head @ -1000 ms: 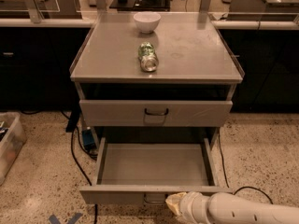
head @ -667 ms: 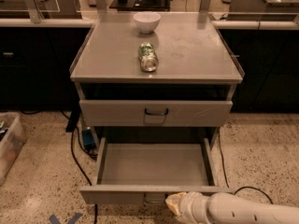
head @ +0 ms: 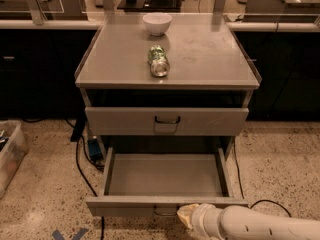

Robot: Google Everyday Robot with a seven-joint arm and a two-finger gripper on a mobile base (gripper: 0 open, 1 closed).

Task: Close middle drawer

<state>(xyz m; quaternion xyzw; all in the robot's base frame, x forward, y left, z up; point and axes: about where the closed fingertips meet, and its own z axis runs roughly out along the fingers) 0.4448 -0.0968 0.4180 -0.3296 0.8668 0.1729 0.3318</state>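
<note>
The middle drawer point(head: 165, 176) of the grey cabinet stands pulled far out, its long shallow tray empty. Its low front panel point(head: 125, 205) faces me, with a small dark loop handle point(head: 165, 213) at its lower edge. My gripper point(head: 187, 216) is at the bottom of the camera view, at the end of my white arm point(head: 260, 227). Its cream tip sits right at the drawer's front panel, just right of the handle. The upper drawer point(head: 166, 121) above is almost closed.
A white bowl point(head: 157, 23) and a green can point(head: 159, 61) lying on its side rest on the cabinet top point(head: 210, 54). A clear plastic bin point(head: 9, 156) stands on the floor at left. Black cables point(head: 82, 171) run beside the cabinet. Dark counters stand behind.
</note>
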